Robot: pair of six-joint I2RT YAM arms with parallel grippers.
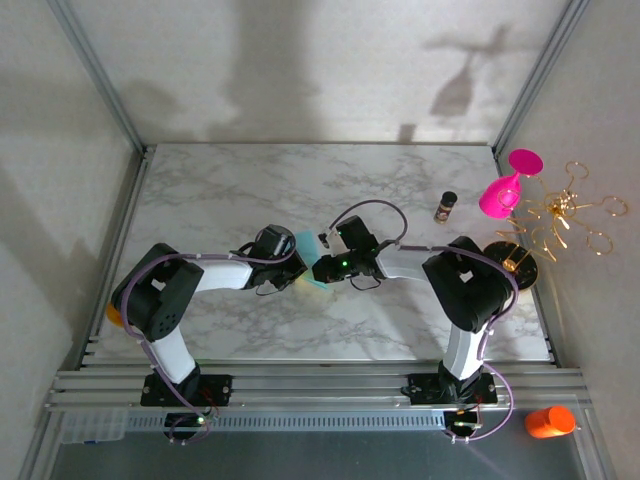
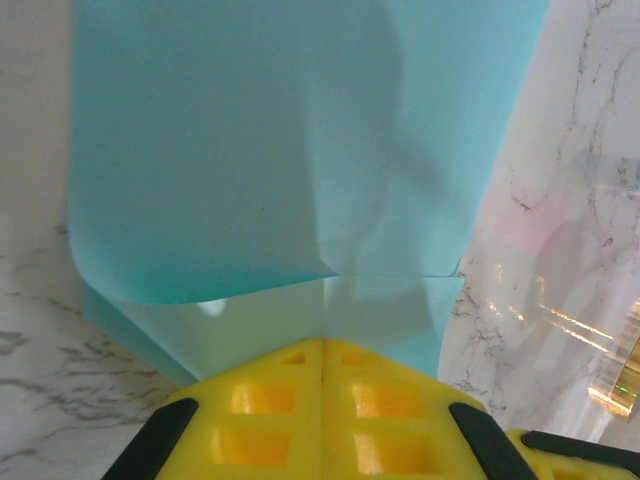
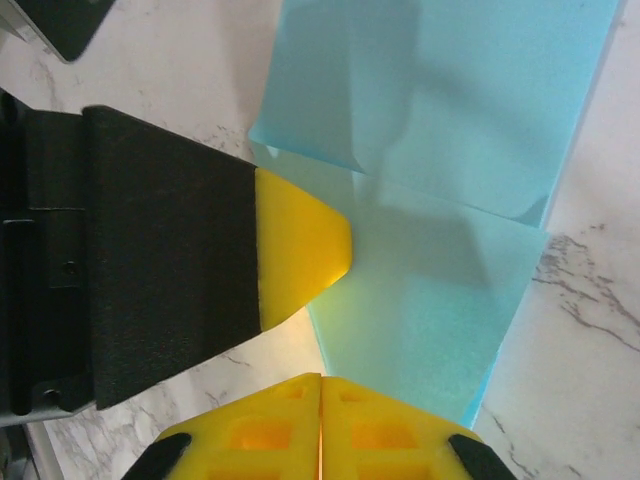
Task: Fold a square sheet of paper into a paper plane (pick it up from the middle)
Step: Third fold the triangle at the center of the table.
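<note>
Aluminium rails [image 1: 300, 382] run along the near edge, then a white marble worktop [image 1: 400, 320] inside grey walls. At mid-worktop the left hand [image 2: 322, 345] and right hand [image 3: 320, 380] meet, each with fingers pressed together, at the edge of the partly folded teal paper sheet [image 2: 300, 150]. A pink goblet [image 1: 505, 190] sits at the far right.

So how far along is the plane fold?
Early. Done: the sheet of paper is gripped and doubled over, with one layer lying over another in both wrist views. In hand: the left pincer and right pincer are both shut at its edge, meeting mid-table. Left: no pointed nose, centre ridge or wings show, so nearly all the folding.
</note>
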